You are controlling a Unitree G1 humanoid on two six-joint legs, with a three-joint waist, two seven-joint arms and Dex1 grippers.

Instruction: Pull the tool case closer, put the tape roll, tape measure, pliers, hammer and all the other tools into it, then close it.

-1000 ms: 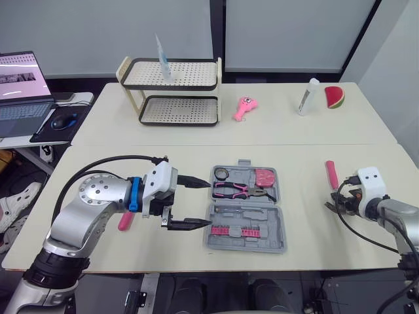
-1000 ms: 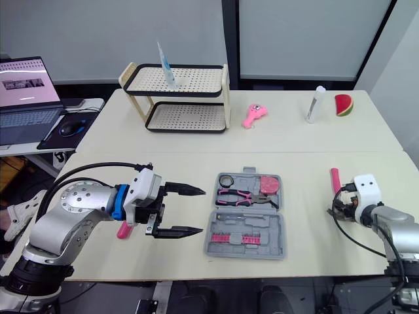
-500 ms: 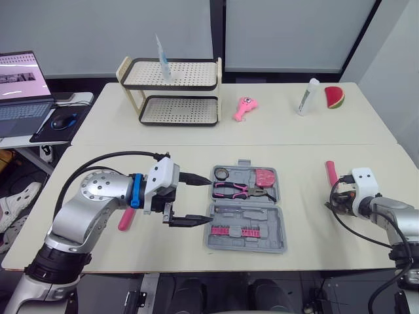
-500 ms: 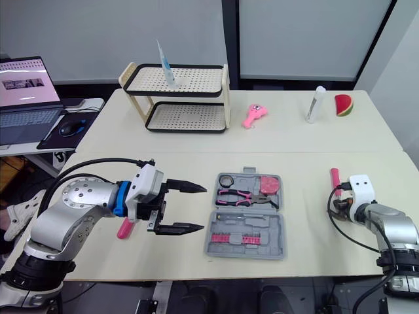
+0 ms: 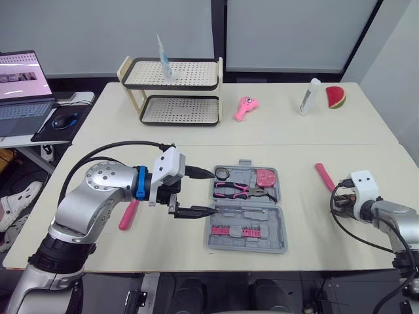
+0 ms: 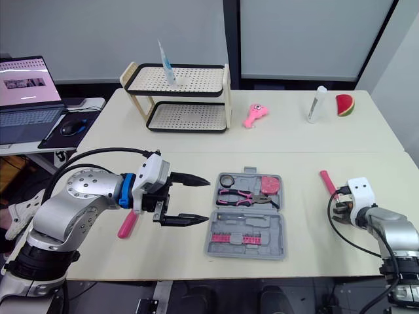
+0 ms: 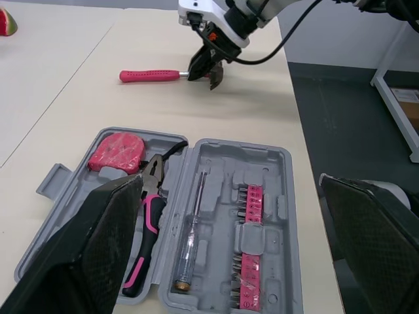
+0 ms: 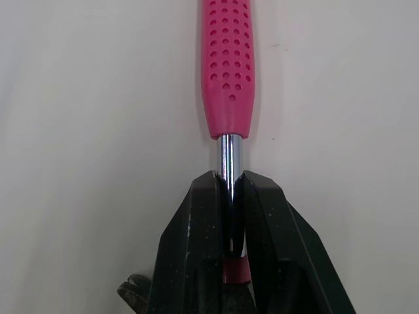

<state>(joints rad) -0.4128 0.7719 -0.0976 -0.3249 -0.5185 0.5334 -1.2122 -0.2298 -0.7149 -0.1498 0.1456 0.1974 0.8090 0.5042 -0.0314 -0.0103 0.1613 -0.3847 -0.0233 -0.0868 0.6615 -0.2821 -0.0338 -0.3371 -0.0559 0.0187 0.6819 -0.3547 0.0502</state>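
Near the right edge of the table (image 5: pixel 366 163), the right gripper (image 8: pixel 229 180) is clamped on the hammer (image 8: pixel 226 65) by its bare steel shaft, pink grip pointing away, well apart from the case (image 7: pixel 216 196). Smooth steel pinched so narrowly could twist or slip during a lift. The left gripper (image 5: pixel 204 192) gapes wide at the case's left end; it holds nothing, and the pliers (image 5: pixel 239 190) lie in the case. The hammer's head is hidden behind the fingers (image 8: pixel 190 248).

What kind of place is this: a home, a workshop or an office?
Probably an office or test lab: a laptop and mouse sit on a side desk, and the pale tables hold staged items such as a rack and a toy watermelon slice.
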